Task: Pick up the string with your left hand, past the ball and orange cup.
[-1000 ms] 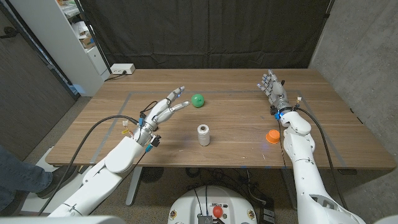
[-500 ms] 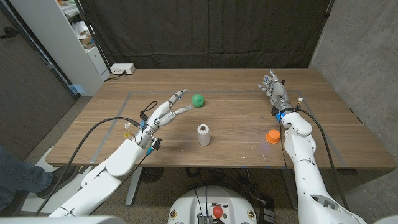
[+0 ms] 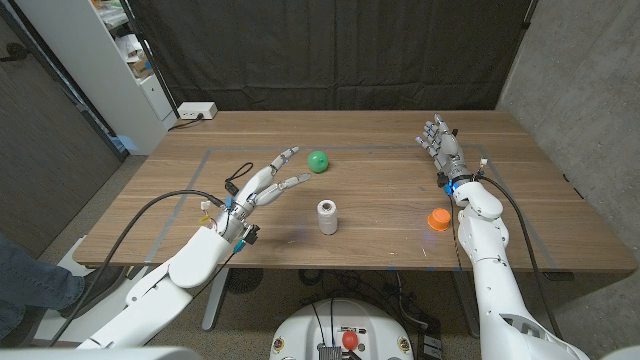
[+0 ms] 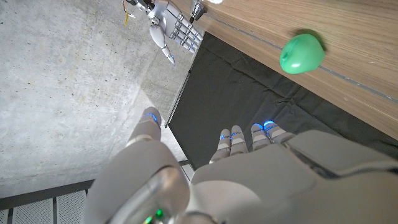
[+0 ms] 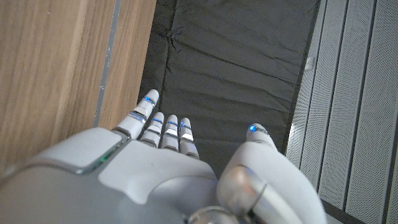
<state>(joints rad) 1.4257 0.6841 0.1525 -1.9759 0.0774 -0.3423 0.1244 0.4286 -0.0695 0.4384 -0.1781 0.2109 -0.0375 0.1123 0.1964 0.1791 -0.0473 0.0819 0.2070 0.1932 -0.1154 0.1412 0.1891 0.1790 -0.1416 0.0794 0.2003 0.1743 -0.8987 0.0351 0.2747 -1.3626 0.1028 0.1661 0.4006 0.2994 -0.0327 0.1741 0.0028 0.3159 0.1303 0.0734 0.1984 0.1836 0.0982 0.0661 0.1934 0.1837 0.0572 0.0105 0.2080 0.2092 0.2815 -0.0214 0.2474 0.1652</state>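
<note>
A white spool of string [image 3: 327,216] stands upright near the middle of the wooden table [image 3: 380,240]. A green ball [image 3: 318,161] [image 4: 302,52] lies behind it, and a small orange cup [image 3: 438,219] sits to its right. My left hand [image 3: 264,181] [image 4: 205,180] is open, fingers spread and pointing toward the ball, above the table left of the spool. My right hand [image 3: 439,143] [image 5: 180,168] is open with fingers up at the table's far right, behind the orange cup; it also appears as a small hand [image 4: 171,28] in the left wrist view.
A white power strip [image 3: 196,112] lies at the table's back left corner. A white shelf unit [image 3: 110,60] stands left of the table. A dark curtain [image 3: 330,50] hangs behind it. A person's leg [image 3: 25,280] is at the bottom left edge.
My left hand has drifted slightly to the right and toward the near edge, closer to the spool. The right hand, ball, spool and cup have stayed put.
</note>
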